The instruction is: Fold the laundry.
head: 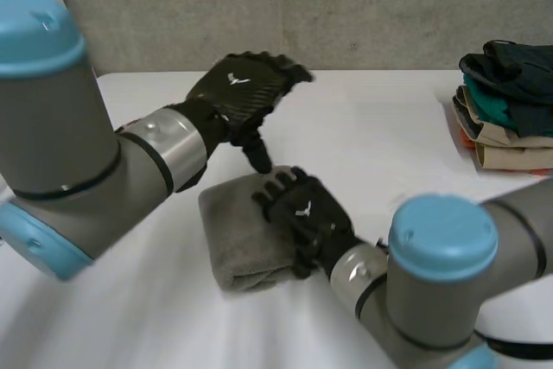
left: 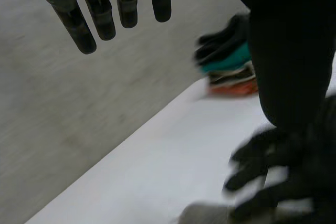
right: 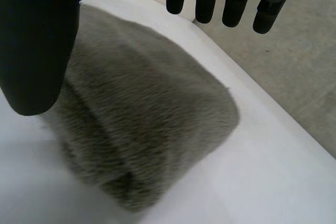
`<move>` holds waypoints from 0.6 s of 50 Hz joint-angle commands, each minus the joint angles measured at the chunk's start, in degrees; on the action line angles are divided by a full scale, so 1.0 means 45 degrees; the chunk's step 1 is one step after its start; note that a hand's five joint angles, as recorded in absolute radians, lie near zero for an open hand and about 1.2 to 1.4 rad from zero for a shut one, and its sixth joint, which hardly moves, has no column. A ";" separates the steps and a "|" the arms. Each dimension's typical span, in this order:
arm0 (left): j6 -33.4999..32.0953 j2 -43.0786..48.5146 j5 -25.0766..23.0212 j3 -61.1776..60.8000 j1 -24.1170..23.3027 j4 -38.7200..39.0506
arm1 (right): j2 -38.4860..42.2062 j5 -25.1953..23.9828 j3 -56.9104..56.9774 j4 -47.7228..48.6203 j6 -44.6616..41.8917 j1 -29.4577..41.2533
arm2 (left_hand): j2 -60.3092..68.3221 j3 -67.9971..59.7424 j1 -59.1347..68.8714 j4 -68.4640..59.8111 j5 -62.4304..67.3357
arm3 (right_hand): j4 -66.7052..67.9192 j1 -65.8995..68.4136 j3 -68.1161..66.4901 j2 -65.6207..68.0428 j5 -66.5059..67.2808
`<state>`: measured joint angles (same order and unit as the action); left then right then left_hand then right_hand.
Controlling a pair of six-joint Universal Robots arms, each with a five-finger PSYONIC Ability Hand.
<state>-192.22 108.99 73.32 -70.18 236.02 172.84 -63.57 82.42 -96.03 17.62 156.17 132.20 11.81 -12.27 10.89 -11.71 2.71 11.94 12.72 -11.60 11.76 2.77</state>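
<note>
The grey towel [head: 233,248] looks folded; left hand [head: 242,84] and right hand [head: 298,209] have straight, empty fingers. Next, probably: grasp it and carry it to the clothes pile [head: 510,110], far right.

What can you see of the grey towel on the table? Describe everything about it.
The grey towel is fuzzy, soft-looking cloth, folded into a thick bundle with rounded corners. It lies flat on the white table. The open right robot hand is over its far right corner; contact is unclear.

A grey, fuzzy towel [head: 233,235] lies folded into a thick, rounded bundle near the middle of the white worktop [head: 389,136]. A stack [head: 510,110] of folded clothes, dark, teal, beige and orange, sits well apart at the right edge.
</note>
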 commanded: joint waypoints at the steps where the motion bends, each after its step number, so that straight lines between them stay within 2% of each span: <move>1: 0.0040 0.0273 -0.1861 0.0517 0.0227 -0.0949 | 0.1020 0.0044 -0.0497 0.1493 -0.0349 0.0250 | 0.0542 -0.0441 0.0748 -0.0564 0.0343 | -0.0431 -0.0604 0.0357 -0.0391 -0.0615; 6: 0.0021 0.0429 -0.1549 0.0420 0.0188 -0.0949 | 0.1549 0.0044 -0.0341 0.2353 -0.0760 0.0192 | 0.0542 -0.0441 0.0748 -0.0564 0.0343 | -0.0264 -0.0437 0.0190 -0.0224 -0.0448; 9: 0.0001 0.0488 -0.1372 0.0420 0.0169 -0.0930 | 0.1919 -0.0073 -0.0166 0.3035 -0.1052 0.0192 | 0.0580 -0.0478 0.0785 -0.0601 0.0380 | 0.0817 0.0644 -0.0891 0.0856 0.0632; 30: 0.0020 0.0332 -0.1392 0.0576 0.0169 -0.0930 | 0.2897 -0.0268 0.1084 0.3819 -0.1346 0.0153 | 0.0580 -0.0478 0.0785 -0.0601 0.0380 | 0.4894 0.4721 -0.4969 0.4934 0.4710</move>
<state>-192.14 110.56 67.07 -67.77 236.79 168.67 -51.14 81.73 -92.97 34.78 149.91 132.89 11.82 -12.27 10.89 -11.71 2.71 27.56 27.70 -27.45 27.25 15.92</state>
